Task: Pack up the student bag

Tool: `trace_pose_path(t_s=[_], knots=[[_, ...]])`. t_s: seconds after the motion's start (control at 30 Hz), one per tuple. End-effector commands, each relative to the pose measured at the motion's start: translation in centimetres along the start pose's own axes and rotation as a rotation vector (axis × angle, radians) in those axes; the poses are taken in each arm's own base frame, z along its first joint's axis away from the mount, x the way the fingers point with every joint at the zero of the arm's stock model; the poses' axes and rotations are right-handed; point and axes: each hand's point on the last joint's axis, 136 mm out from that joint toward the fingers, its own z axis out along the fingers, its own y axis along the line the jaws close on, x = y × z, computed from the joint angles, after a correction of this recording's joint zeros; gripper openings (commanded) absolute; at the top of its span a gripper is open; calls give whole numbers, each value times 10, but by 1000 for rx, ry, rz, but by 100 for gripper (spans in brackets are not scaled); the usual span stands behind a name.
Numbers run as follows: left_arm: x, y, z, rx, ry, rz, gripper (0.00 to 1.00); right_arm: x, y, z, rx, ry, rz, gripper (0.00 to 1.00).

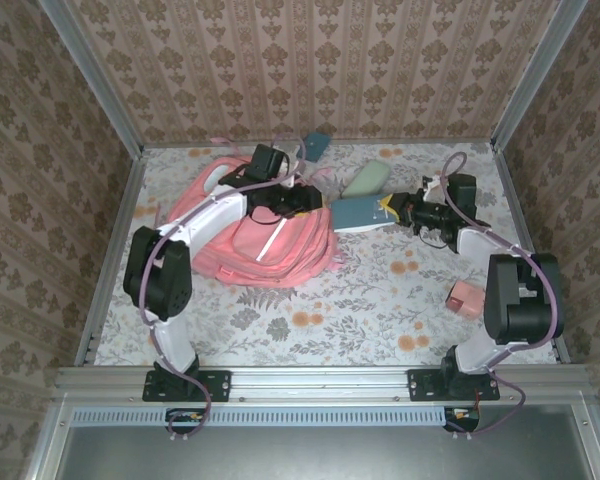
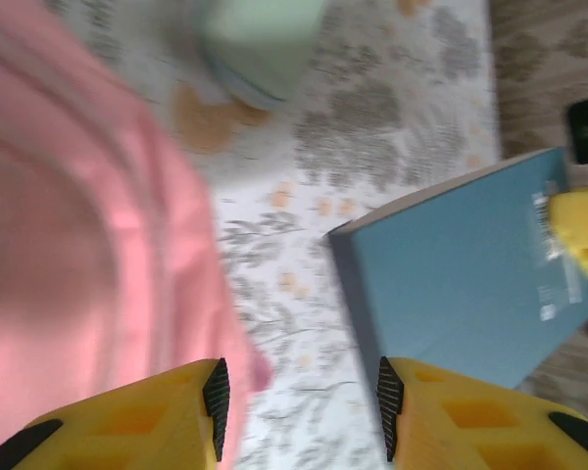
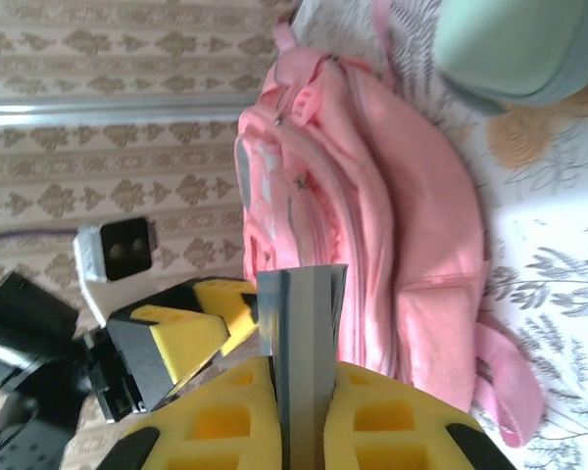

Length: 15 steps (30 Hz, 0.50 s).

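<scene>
At nine o'clock from table centre: student bag [image 1: 255,245], lying flat on the floral table [image 1: 310,320]. Over its three-o'clock edge, left gripper [image 2: 304,397], about half open, nothing between the fingers. Just beyond, at three o'clock of the bag: teal book [image 2: 461,274], pinched edge-on in the tightly closed right gripper [image 3: 299,377], pointing toward the bag. At twelve o'clock of the book, a green pouch [image 1: 365,180]; at five, a small pink item [image 1: 467,297]. Packing judged barely begun: nothing visibly packed, book first, loose pieces left.
</scene>
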Motion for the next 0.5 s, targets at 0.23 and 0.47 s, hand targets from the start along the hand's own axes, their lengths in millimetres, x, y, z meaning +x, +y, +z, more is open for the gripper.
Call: trace_pose_path(t_s=[0.23,0.47], knots=[[36,59,-20,-641,124,503,50,-9,-6,-28,69,-126,-13,0],[46,75,-4,-805,185,625,50,-6,-8,-30,71,-127,-9,0]])
